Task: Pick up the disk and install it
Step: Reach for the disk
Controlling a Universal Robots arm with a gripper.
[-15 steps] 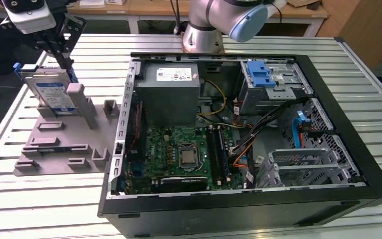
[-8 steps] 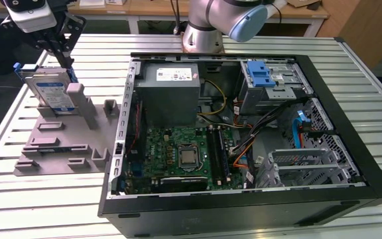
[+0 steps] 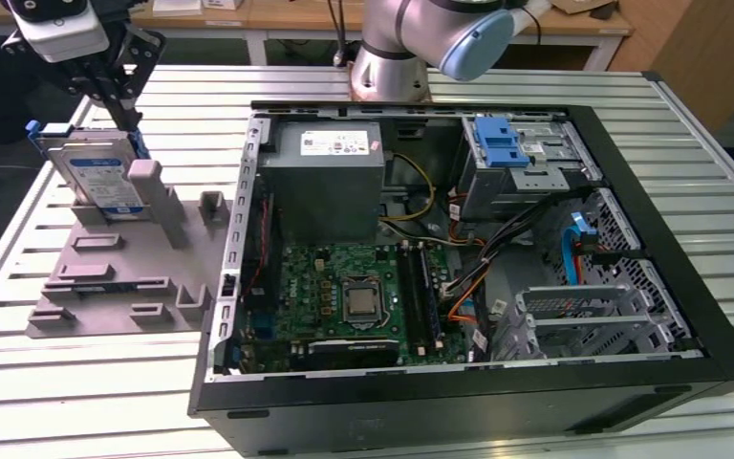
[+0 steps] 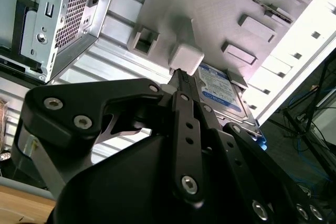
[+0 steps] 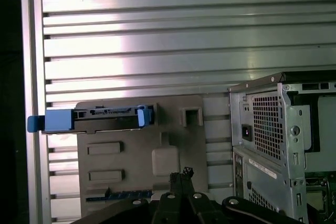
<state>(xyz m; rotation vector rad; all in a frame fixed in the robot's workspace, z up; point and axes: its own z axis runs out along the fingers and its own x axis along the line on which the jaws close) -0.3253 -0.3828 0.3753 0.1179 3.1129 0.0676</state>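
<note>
At exterior view's ten o'clock, disk (image 3: 97,177) is standing upright in grey holder (image 3: 112,287); gripper (image 3: 127,120) is hovering above, jaws together, empty.

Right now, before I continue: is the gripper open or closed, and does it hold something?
Gripper: closed, holding nothing. It is over the grey stand, and apart from the disk, which stands on that stand.
</note>
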